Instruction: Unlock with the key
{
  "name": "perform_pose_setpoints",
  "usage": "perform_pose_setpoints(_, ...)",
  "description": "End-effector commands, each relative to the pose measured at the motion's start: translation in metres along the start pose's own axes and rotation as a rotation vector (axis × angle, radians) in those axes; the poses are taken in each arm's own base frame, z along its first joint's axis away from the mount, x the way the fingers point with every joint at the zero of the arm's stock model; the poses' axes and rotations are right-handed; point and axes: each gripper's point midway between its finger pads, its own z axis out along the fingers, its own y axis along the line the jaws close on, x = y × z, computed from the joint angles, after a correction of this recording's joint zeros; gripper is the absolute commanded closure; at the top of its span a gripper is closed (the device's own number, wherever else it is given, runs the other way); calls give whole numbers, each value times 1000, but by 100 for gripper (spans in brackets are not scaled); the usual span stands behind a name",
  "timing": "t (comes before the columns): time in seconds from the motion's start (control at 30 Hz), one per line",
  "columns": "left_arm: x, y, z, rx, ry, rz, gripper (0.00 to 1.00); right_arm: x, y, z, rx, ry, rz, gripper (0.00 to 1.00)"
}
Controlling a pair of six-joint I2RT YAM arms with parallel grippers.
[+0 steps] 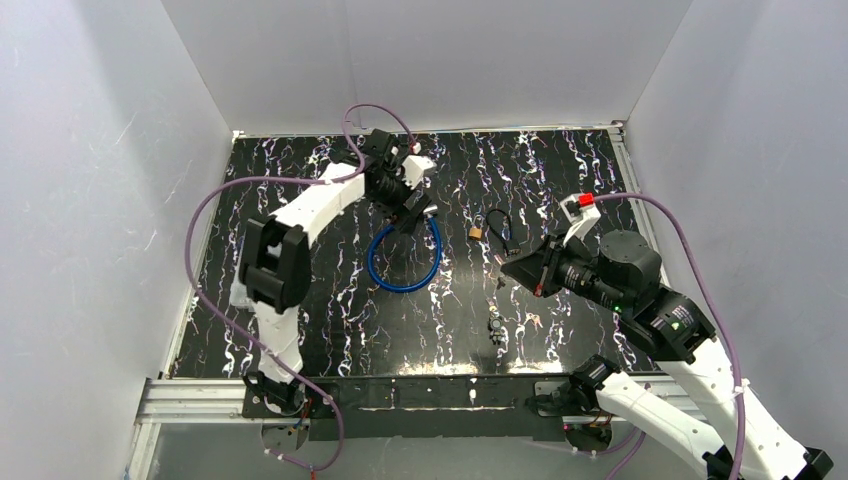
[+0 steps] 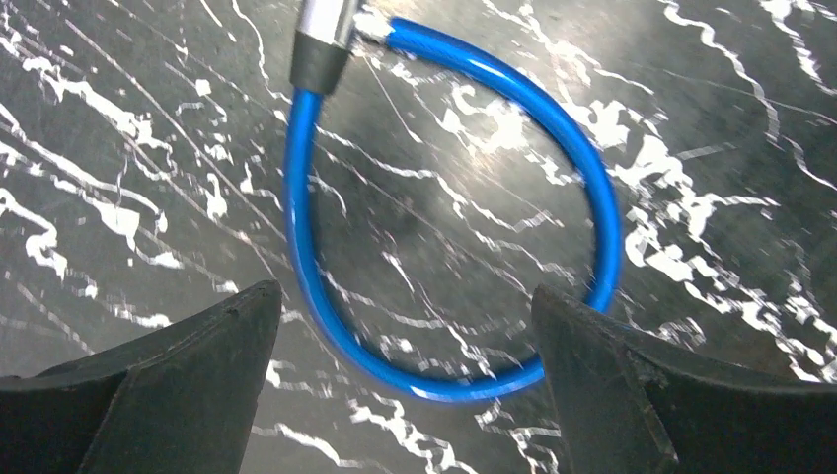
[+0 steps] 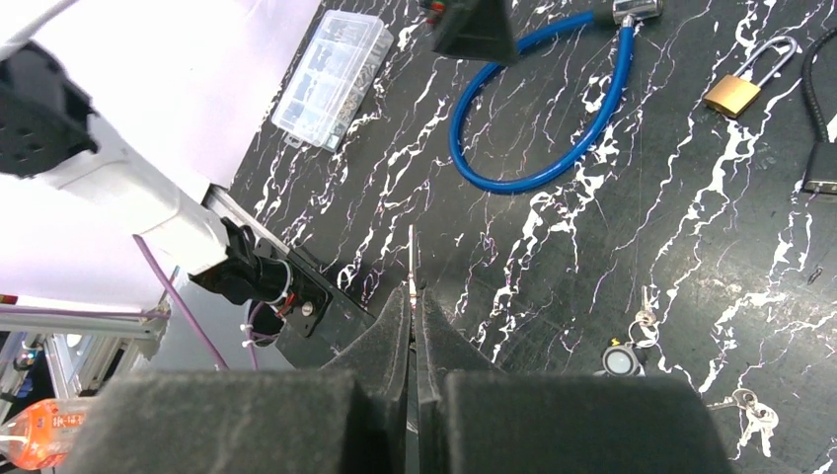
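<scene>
Key (image 3: 411,259) sits pinched in the tightly closed right gripper (image 3: 413,296), its blade pointing out past the fingertips. The blue cable lock (image 3: 513,185) lies well apart from it, near the worktop's middle. Left gripper (image 2: 405,306), the nearer one, hangs over that loop with jaws wide and empty, the lock's barrel (image 2: 324,35) just beyond them.

One blue cable lock (image 2: 295,212); right of it one brass padlock (image 3: 732,95), one black cable lock (image 3: 821,166); nearer than it two key bunches (image 3: 624,357), one single key (image 3: 412,262); one clear box (image 3: 331,77)
</scene>
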Motion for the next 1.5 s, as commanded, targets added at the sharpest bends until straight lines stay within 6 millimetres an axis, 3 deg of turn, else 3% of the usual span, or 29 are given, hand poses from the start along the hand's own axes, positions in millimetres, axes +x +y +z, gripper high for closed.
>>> perform_pose_setpoints(0.0,-21,16,16,-23,-17,34,2,-24,13,-9,-30,-79,-29,99)
perform_pose_setpoints(0.2,-24,42,47,-71,19,85,2,-23,12,-9,-28,-76,-32,99)
perform_pose_setpoints(0.4,-20,44,68,-36,28,146,5,-22,10,-7,-26,-73,-36,99)
perform_pose_setpoints(0.63,-4,32,85,80,49,254,13,-25,12,-14,-25,-85,-42,99)
perform_pose_setpoints(0.83,3,21,92,170,61,314,41,-24,11,-18,-13,-82,-43,99)
perform_pose_setpoints(1.0,13,5,89,240,54,328,59,-21,9,-18,-8,-80,-39,99)
perform_pose_setpoints(1.13,28,-18,78,302,52,366,74,-20,8,-18,-7,-74,-38,99)
perform_pose_setpoints(1.3,66,-50,57,374,77,414,77,-17,8,-18,-15,-64,-36,99)
perform_pose_setpoints(1.47,99,-63,42,385,98,463,79,-14,9,-18,-24,-60,-31,99)
